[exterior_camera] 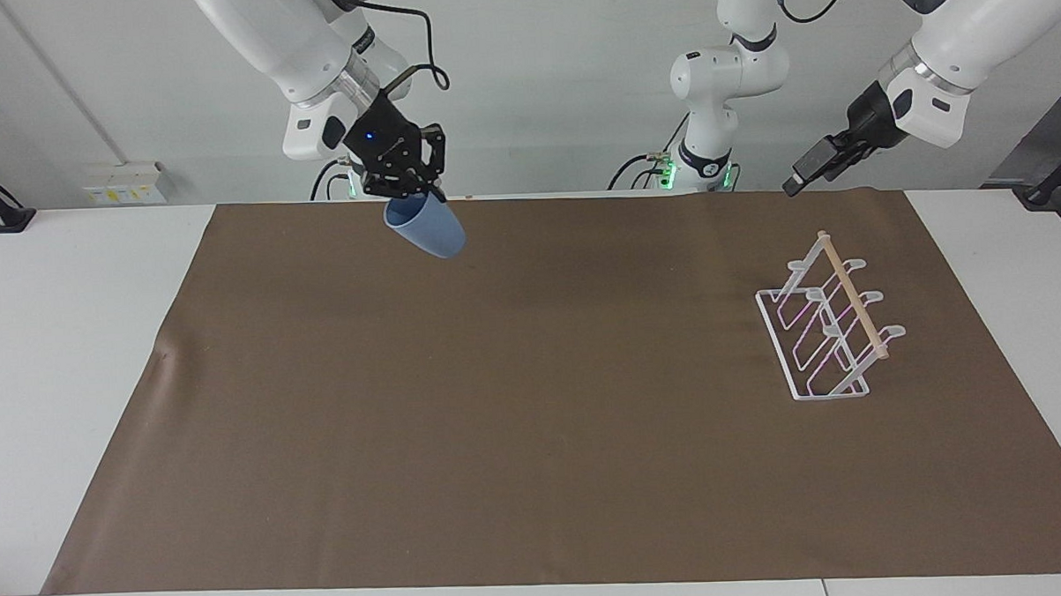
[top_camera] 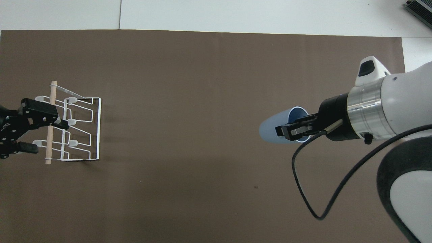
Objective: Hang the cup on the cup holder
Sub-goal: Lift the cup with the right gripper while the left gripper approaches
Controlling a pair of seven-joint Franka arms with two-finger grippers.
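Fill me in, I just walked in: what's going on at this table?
The right tool is shut on the rim of a light-blue cup, carrying it tilted in the air over the brown mat. The white wire cup holder stands bare at the left arm's end. The left tool hangs open above it.

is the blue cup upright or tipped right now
Tipped: the cup hangs slanted from the right gripper above the mat, its rim up at the jaws.

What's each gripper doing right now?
Left gripper: open, empty, raised over the cup holder.
Right gripper: shut on the cup, in the air.
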